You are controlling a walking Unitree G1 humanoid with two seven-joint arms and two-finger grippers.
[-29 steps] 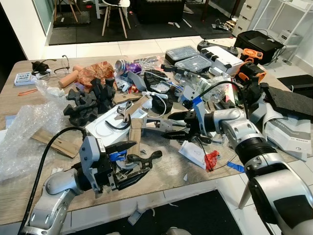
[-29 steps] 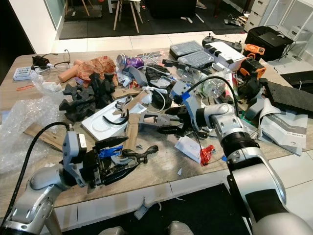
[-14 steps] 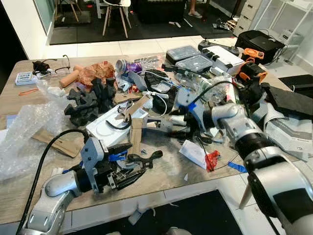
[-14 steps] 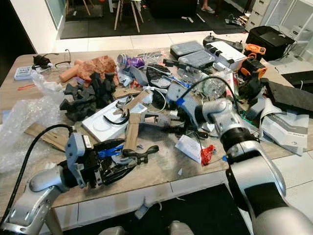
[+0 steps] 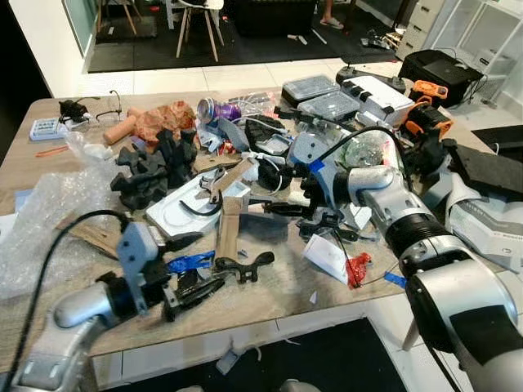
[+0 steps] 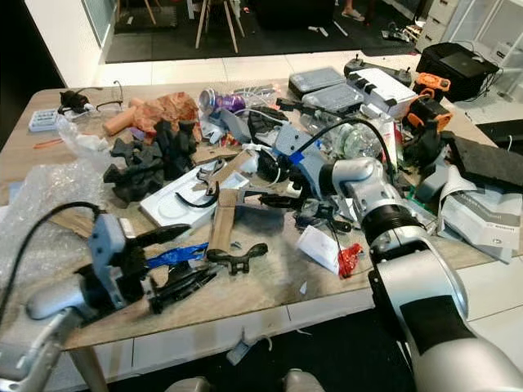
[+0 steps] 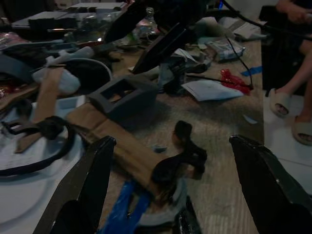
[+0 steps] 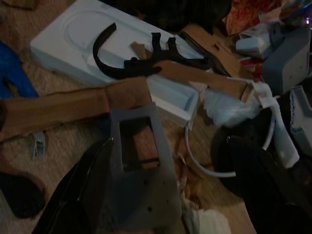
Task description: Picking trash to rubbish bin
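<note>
- The counter (image 5: pixel 270 286) is covered in trash, and no rubbish bin can be seen, so the job looks like it is only at the picking step.
- The right end effector (image 5: pixel 274 194) reaches into the middle of the mess. Its two black fingers are apart, one on each side of a grey plastic frame (image 8: pixel 141 175) that lies just right of the white foam tray (image 5: pixel 184 208).
- The grey plastic frame is not held yet. Next, I think the fingers should go down around it and squeeze.
- The left end effector (image 5: pixel 196 261) hovers low at the near left edge, with its fingers apart and holding nothing.
- Just past it lie a blue scrap (image 5: pixel 189 262), a black forked piece (image 5: pixel 243 266) and a brown cardboard strip (image 5: pixel 229 229).
- It could take the black forked piece next by moving a little forward and closing.
</note>
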